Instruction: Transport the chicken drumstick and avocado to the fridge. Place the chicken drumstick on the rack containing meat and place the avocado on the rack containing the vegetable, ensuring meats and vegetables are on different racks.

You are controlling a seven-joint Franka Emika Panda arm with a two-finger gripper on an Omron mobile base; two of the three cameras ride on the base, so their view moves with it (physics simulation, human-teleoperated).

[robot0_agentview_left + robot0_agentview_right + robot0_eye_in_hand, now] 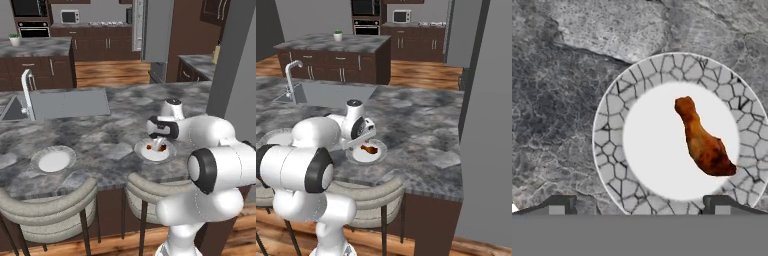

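The chicken drumstick (704, 140) is lying on a white plate (612, 130) with a cracked-stone rim, toward one side of its bare centre, narrow end pointing away from the fingertips (559, 205) in the hand view. The gripper (639, 205) is hanging above the plate with its jaws spread wide, grasping nothing and not touching the drumstick. The plate is sitting on the grey marbled counter (115, 110), near its front edge above two stools (50, 210). A second plate (53, 159) is resting further along, and a sink (60, 102) is lying beyond.
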